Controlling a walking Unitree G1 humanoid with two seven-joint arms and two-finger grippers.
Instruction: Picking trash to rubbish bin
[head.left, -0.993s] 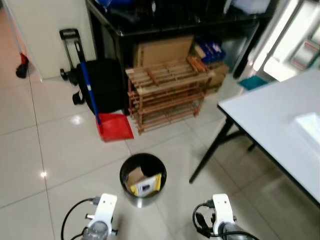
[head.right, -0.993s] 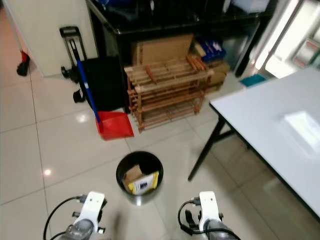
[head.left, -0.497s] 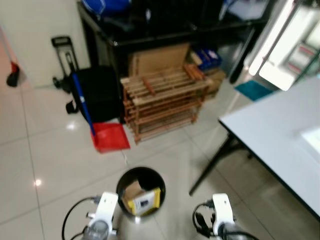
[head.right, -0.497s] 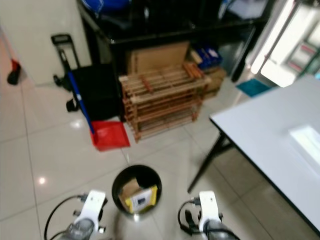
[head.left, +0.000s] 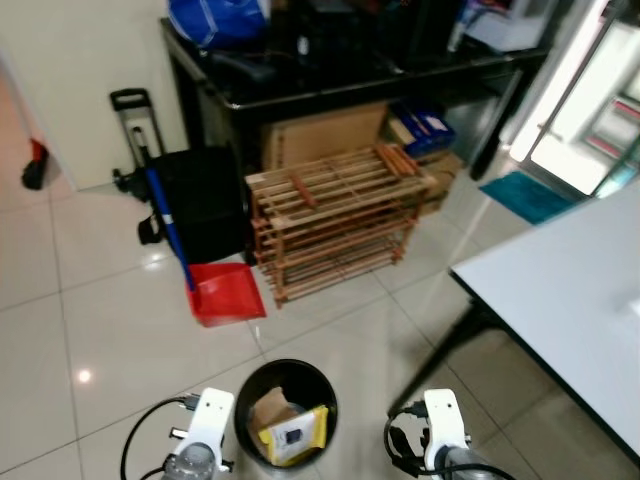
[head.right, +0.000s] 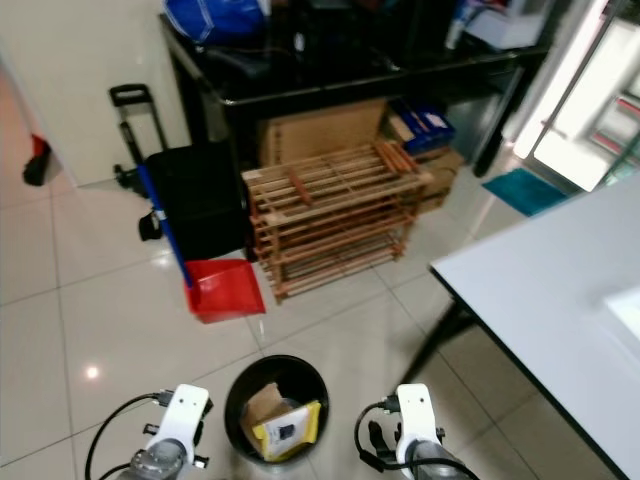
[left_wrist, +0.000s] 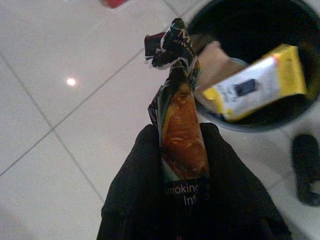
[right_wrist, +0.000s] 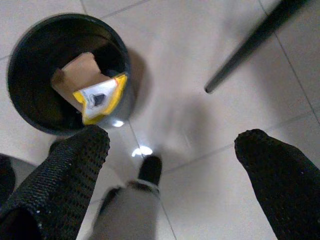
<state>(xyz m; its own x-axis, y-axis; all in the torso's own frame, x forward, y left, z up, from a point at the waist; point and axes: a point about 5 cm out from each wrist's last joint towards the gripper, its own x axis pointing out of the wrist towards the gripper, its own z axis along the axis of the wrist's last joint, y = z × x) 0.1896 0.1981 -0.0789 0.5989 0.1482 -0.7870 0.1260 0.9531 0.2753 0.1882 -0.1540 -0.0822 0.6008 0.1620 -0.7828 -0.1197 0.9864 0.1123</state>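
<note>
So the left hand (left_wrist: 182, 165) is clamped on a crumpled wrapper (left_wrist: 177, 115), some thin foil or plastic packet, pinched near its lower end with the twisted top sticking out past the fingertips. That stuff looks like it weighs next to nothing and is floppy and a bit slick, so I'd guess the low grip is fine; it won't break, but it could flutter or cling to a finger when let go instead of falling straight. The bin (head.left: 286, 413) sits on the floor just beyond and to one side of that hand, between the two arms, and the wrapper's tip is about at its rim rather than over the middle, so it probably needs to go a bit further over the opening. Inside there's already a yellow packet (left_wrist: 260, 87) and a bit of cardboard (right_wrist: 80, 75), with plenty of room left. The right hand (right_wrist: 172, 165) hangs with its fingers wide apart, holding nothing, close to the bin on the other side. Around it: a worktop leg (right_wrist: 250, 45) off beyond the right hand, a red dustpan (head.left: 227, 294) and a wooden rack (head.left: 335, 220) further past the bin. None of those look like they block the drop.
</note>
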